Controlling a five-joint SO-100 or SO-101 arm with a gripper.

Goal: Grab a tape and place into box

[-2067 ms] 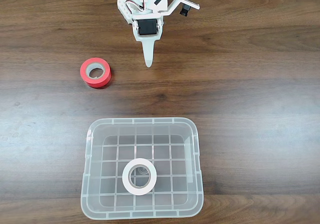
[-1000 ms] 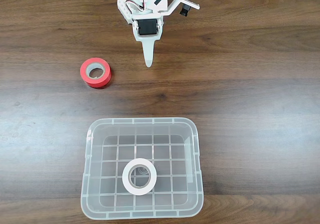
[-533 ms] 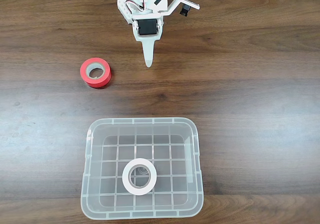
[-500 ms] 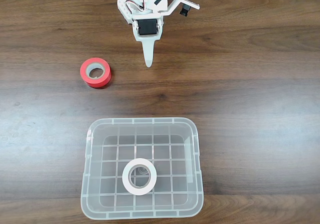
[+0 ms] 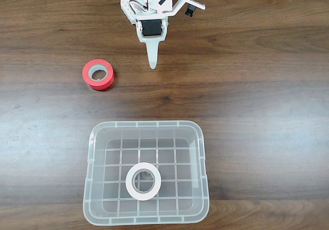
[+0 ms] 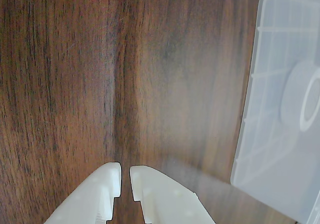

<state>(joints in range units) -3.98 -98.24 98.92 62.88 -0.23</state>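
Nothing moved since earlier frames. We see tape [image 5: 143, 181] flat in box [image 5: 92, 142], near side. Gripper [image 6: 125, 179] far back, jaws nearly closed, empty (task apparently done). Red roll [image 5: 98, 74] left.

In the fixed view my claw [image 5: 152, 63] sits at top centre of the surface [image 5: 267, 86]. Second tape roll [image 5: 98, 74] lies left of it. Box [image 5: 92, 163] sits bottom centre, well apart, tape [image 5: 143, 181] inside it.

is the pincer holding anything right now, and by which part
Nothing is held. The pincer is nearly shut and empty above bare table; the tape lies in the box.
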